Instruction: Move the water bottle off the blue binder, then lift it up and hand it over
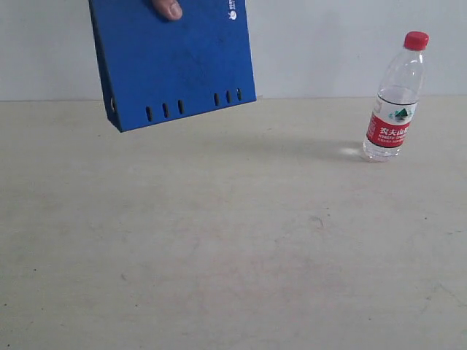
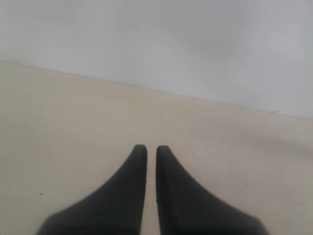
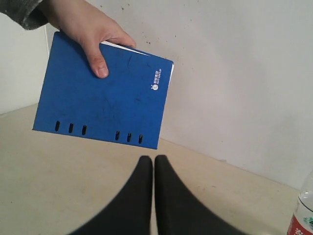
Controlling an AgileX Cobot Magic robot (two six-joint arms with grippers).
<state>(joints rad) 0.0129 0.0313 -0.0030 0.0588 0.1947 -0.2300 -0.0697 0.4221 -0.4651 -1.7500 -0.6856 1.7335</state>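
The water bottle, clear with a red cap and a red-and-white label, stands upright on the table at the right; one edge of it shows in the right wrist view. A person's hand holds the blue binder in the air at the upper left, tilted, slots along its lower edge. The right wrist view shows the same binder gripped by the hand. My left gripper is shut over bare table. My right gripper is shut and holds nothing. Neither gripper appears in the exterior view.
The beige table runs back to a pale wall. A faint shadow falls on the table beside the bottle. A grey sleeve shows above the hand.
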